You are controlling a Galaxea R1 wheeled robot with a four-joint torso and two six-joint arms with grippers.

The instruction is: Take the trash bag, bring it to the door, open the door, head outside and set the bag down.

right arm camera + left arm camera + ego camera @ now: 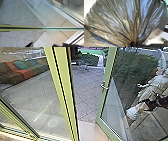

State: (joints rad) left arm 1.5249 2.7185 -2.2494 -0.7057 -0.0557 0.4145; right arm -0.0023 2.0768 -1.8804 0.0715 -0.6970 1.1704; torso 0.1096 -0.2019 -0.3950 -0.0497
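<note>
Trash bag [125,22], one: container of grey, shiny, partly see-through plastic. Contents: screened by plastic and creases, impossible to tell. Closure: neck drawn together into a tight bunch. Location: at left gripper [132,44], neck gripped, body bulging outward. Distance from door: cannot tell.

Direction of trash bag: neck toward left gripper, full body away from it. Pleats: many, long, fanning from the bunched neck into the body. Long axis: apparently along the neck-to-body line; far end out of sight, so exact lie and any tilt impossible to tell.

Left gripper: closed tight around the neck of the trash bag. Right gripper [48,44]: spread wide, nothing visible in its grasp; beyond it, a narrow green edge [31,26], with speckled paving [28,17] and pale tiles [53,20] to either side.

Door [107,69], one: green frame, glass pane, standing open. Fitting: metal handle [104,86]. Across the opening: green post [62,84]. Between the two: paved yard [85,89], with hedge [90,60] farther out. Seating [22,69], patchwork of orange, teal and brown, at far left. In the door's pane: pale and dark shapes, too blurred to name.
</note>
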